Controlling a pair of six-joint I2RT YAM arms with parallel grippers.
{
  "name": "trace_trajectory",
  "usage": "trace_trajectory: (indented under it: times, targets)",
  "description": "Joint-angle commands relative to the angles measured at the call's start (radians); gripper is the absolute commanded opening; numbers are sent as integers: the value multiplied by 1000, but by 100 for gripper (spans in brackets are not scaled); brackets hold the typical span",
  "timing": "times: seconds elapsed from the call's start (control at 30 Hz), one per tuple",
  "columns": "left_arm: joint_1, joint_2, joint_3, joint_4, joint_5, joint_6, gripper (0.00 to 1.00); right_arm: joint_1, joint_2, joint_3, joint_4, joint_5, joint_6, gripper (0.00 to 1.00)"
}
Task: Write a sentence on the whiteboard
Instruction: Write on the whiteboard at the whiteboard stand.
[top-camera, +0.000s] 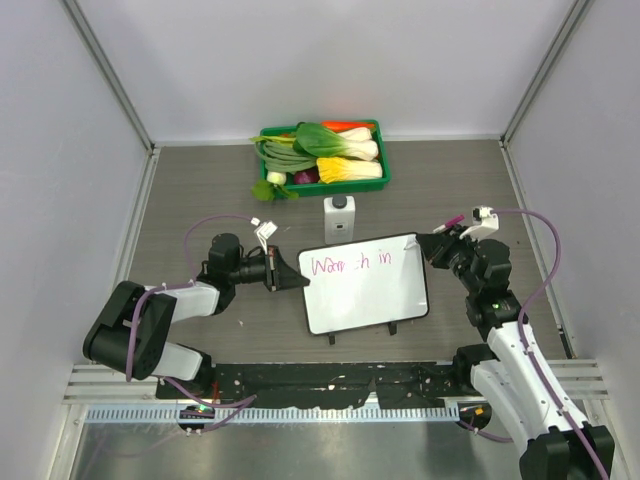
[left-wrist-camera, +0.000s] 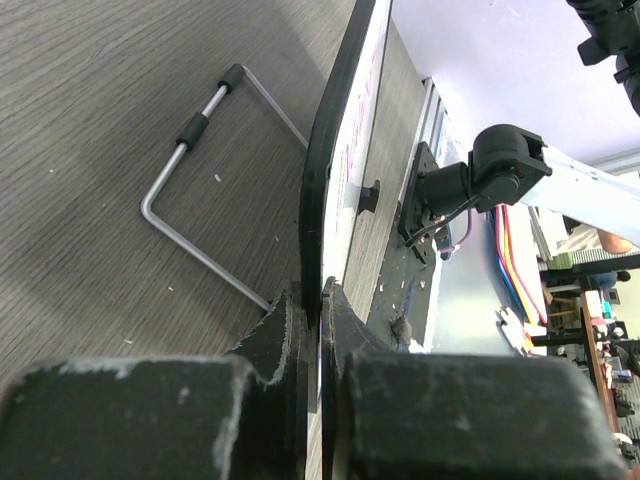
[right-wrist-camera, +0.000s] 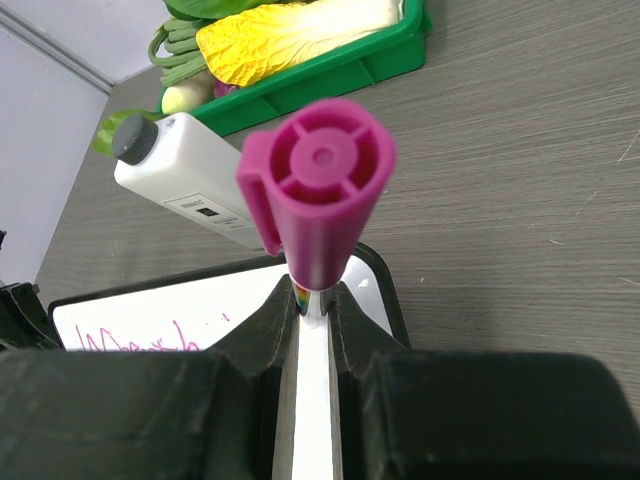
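The whiteboard (top-camera: 368, 295) lies in the middle of the table, its two black feet toward me. One line of pink handwriting, the sentence (top-camera: 355, 263), runs across its upper part. My left gripper (top-camera: 283, 272) is shut on the board's left rim; in the left wrist view the board (left-wrist-camera: 330, 170) stands edge-on between the jaws of that gripper (left-wrist-camera: 322, 300). My right gripper (top-camera: 436, 245) is at the board's upper right corner, shut on a marker (right-wrist-camera: 318, 190) with a magenta cap end. The marker's tip is hidden. The board's corner (right-wrist-camera: 200, 305) and some writing (right-wrist-camera: 130, 340) show below it.
A small white bottle with a dark cap (top-camera: 339, 216) stands just behind the board. Farther back is a green tray (top-camera: 385, 170) of vegetables. A bent metal wire stand (left-wrist-camera: 200, 190) props up the board from behind. Walls close in on three sides.
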Motion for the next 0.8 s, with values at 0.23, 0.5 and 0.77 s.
trace_trajectory:
  times: [0.23, 0.5, 0.77]
  targets:
    - [-7, 13, 19, -8, -37, 52, 0, 9, 54, 21, 52, -51, 2, 1]
    - [-7, 13, 19, -8, -37, 52, 0, 26, 10, -5, -19, -39, -5, 1]
    - [-7, 12, 19, -8, -37, 52, 0, 27, -69, -26, -111, 5, -16, 1]
